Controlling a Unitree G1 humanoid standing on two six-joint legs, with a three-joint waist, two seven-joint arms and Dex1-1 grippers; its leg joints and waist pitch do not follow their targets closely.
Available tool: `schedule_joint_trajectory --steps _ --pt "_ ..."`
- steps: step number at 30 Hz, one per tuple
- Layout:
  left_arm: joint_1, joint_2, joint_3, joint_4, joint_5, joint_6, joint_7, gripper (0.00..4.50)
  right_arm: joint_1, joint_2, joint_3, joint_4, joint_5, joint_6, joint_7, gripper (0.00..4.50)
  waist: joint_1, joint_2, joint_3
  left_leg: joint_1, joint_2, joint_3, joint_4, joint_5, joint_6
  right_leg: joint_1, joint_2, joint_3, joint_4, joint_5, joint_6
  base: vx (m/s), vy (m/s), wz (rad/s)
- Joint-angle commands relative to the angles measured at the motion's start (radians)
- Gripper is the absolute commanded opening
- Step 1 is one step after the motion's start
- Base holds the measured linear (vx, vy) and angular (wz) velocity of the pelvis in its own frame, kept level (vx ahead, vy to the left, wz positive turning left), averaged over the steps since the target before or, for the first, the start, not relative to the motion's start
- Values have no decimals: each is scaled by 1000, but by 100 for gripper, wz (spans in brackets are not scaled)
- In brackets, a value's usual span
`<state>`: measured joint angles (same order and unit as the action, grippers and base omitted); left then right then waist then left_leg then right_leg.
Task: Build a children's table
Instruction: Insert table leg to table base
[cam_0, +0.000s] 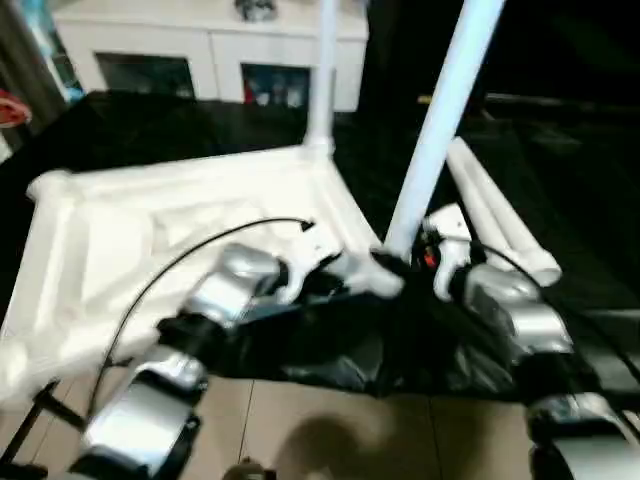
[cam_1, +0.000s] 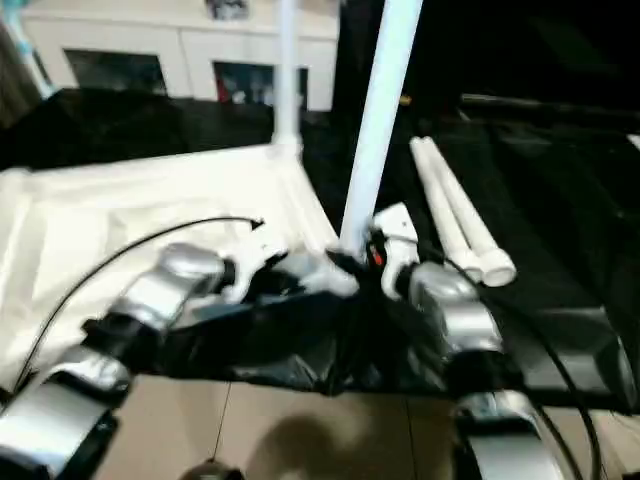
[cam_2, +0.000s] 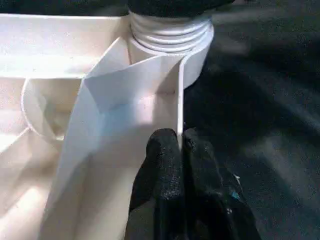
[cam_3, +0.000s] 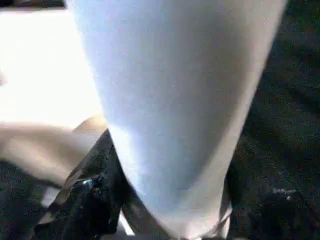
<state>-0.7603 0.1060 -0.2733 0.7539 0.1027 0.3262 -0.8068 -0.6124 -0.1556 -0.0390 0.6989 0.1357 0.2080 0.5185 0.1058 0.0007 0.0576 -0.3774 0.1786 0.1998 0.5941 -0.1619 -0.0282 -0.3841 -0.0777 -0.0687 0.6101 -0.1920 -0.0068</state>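
Pinching the tabletop rim wall beside the near corner socket, left gripper fingers are nearly closed. Between the right gripper fingers, a leg is clasped near its base, at that socket.

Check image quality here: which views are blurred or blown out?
Both eye views are smeared by motion, edges of the tabletop soft. Left wrist view is fairly sharp on the corner socket. Right wrist view is out of focus, the leg close, with overexposed white behind.
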Motion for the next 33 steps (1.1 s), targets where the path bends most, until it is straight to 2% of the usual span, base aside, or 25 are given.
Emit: schedule_joint_trajectory --steps 1,2,5,6,8,10,12,13,15,16,18,19,20,22,23,26,28,33 --pt "-64 -68 23 -36 -30 -12 68 0 11 71 37 92 -8 63 -56 247 -9 6 -60 32 58 -47 -86 -417 -66 19 -93 47 -99 -406 -186 0 0 0" --pt "-65 -78 21 -35 -26 -16 78 0 -4 86 26 111 -3 58 -81 247 -8 6 -61 34 58 -45 -86 -410 -57 18 -92 49 -103 -385 -184 0 0 0" --pt "-57 -90 -10 -42 -9 -42 75 0 -39 118 17 156 1 10 -101 247 -11 4 -65 25 58 -42 -86 -360 -38 25 -90 50 -92 -294 -202 0 0 0" --pt "-56 -91 -12 -42 -8 -44 74 0 -42 120 15 161 1 6 -102 281 -11 4 -65 25 58 -42 -86 -360 -38 25 -90 50 -92 -294 -202 0 0 0" --pt "-51 -86 -20 -46 -1 -54 67 0 -53 123 12 175 -3 -9 -104 315 -11 4 -66 25 56 -37 -84 -319 -16 27 -87 51 -88 -237 -216 0 0 0" --pt "-44 -74 -29 -52 7 -71 49 0 -58 120 11 176 -1 -16 -82 321 -12 5 -65 23 57 -36 -85 -312 -10 30 -87 51 -87 -232 -220 0 0 0" --pt "-35 -61 -33 -57 9 -80 29 0 -60 112 15 173 -7 -25 -50 349 -13 5 -63 24 57 -37 -86 -330 -10 29 -87 50 -92 -270 -213 0 0 0" --pt "-33 -55 -34 -60 7 -82 20 0 -58 107 21 168 -11 -29 -35 349 -13 6 -63 25 57 -37 -87 -335 -12 29 -88 51 -92 -280 -212 0 0 0" --pt "-19 -31 -40 -72 3 -101 -18 0 -44 79 45 141 -23 -32 26 360 -15 6 -62 25 59 -39 -88 -348 -15 28 -88 51 -93 -299 -207 0 0 0" --pt "-16 -25 -42 -74 3 -106 -26 0 -41 72 49 137 -25 -33 39 391 -15 5 -62 24 60 -39 -90 -350 -15 29 -88 51 -94 -300 -203 0 0 0" --pt "-7 -7 -46 -82 0 -123 -57 0 -33 49 66 122 -30 -36 88 398 -13 5 -63 25 60 -39 -89 -344 -14 30 -87 51 -92 -281 -207 0 0 0" --pt "1 18 -48 -92 -6 -135 -99 0 -16 11 99 95 -41 -43 163 402 -13 6 -63 24 61 -39 -90 -337 -11 29 -87 51 -90 -267 -210 0 0 0" --pt "1 18 -48 -92 -6 -135 -99 0 -16 11 99 95 -41 -43 163 402 -13 5 -63 23 61 -38 -89 -333 -10 31 -87 52 -89 -259 -213 0 0 0" --pt "17 59 -57 -113 -21 -171 -186 0 17 -55 150 39 -62 -65 281 435 -7 5 -64 24 62 -34 -86 -314 -2 30 -88 53 -88 -231 -227 0 0 0" --pt "17 59 -57 -113 -21 -171 -186 0 17 -55 150 39 -62 -65 281 435 -1 4 -66 20 63 -35 -86 -292 5 34 -88 52 -82 -203 -227 0 0 0" --pt "33 103 -69 -137 -38 -199 -280 0 45 -121 177 -19 -66 -73 413 435 2 3 -70 16 64 -33 -81 -249 19 36 -87 51 -72 -139 -244 0 0 0" --pt "37 122 -72 -143 -44 -207 -314 0 54 -152 187 -45 -59 -72 467 435 9 2 -71 13 64 -28 -74 -212 46 35 -85 50 -67 -103 -252 0 0 0" --pt "42 167 -77 -143 -52 -240 -397 0 61 -212 202 -104 -25 -54 576 435 17 2 -70 12 65 -27 -72 -209 57 31 -85 49 -67 -114 -260 0 0 0"
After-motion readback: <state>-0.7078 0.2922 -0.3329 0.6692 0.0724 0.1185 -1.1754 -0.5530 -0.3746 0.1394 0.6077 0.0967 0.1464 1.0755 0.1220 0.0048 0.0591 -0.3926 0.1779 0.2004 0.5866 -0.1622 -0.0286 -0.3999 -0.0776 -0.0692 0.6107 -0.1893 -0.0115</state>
